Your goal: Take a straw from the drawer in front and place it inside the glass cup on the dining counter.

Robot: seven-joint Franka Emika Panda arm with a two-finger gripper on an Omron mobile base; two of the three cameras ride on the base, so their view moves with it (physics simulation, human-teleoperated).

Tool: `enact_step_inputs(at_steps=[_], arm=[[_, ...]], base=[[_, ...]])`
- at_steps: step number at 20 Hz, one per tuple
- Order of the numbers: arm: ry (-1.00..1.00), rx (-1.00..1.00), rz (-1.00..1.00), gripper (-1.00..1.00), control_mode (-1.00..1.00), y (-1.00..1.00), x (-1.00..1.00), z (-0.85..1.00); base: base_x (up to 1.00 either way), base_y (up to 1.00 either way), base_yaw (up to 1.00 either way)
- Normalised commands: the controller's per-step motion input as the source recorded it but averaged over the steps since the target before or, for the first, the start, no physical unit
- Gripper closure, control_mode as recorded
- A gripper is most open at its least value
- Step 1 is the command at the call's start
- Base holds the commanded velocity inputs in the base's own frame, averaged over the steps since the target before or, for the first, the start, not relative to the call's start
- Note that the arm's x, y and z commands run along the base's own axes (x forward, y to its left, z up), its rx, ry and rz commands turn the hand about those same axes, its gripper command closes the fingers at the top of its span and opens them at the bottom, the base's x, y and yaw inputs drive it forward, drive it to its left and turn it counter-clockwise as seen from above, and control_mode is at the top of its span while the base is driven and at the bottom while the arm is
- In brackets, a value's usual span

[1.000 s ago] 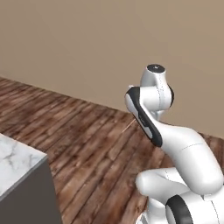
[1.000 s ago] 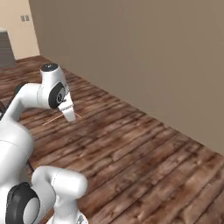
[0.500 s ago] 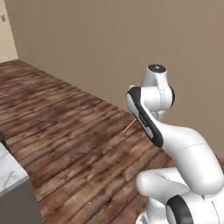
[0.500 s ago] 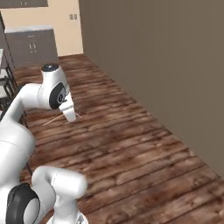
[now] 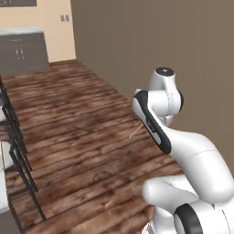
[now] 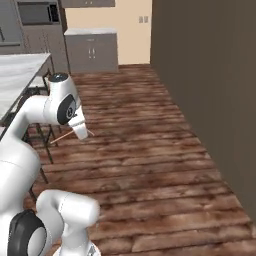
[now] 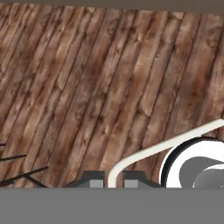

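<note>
A brown plank floor [image 5: 77,132] with darker knots runs across the room up to a plain dark taupe wall [image 6: 210,75] on one side. At the far end stands a cream wall [image 6: 132,30] bearing a small pale switch plate [image 6: 143,19], with a low grey cabinet [image 6: 92,50] under a light top against it and a taller grey unit holding a dark microwave [image 6: 37,12] beside that. Thin black legs of stools [image 5: 18,151] stand on the floor at the left edge of the left base view.
</note>
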Motion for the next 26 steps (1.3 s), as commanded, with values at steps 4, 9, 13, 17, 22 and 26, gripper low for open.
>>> enact_step_inputs(at_steps=[4,9,13,17,22,26], arm=[[0.0,0.0,0.0,1.0,1.0,0.0,0.0,0.0],[0.0,0.0,0.0,1.0,1.0,0.0,0.0,0.0],[0.0,0.0,0.0,1.0,1.0,0.0,0.0,0.0],[0.0,0.0,0.0,1.0,1.0,0.0,0.0,0.0],[0.0,0.0,0.0,1.0,1.0,0.0,0.0,0.0],[0.0,0.0,0.0,1.0,1.0,0.0,0.0,0.0]], base=[[1.0,-0.42,0.55],[0.96,-0.39,0.58],[0.85,-0.28,0.65],[0.82,-0.29,0.66],[0.83,-0.37,0.64],[0.82,-0.46,0.6]])
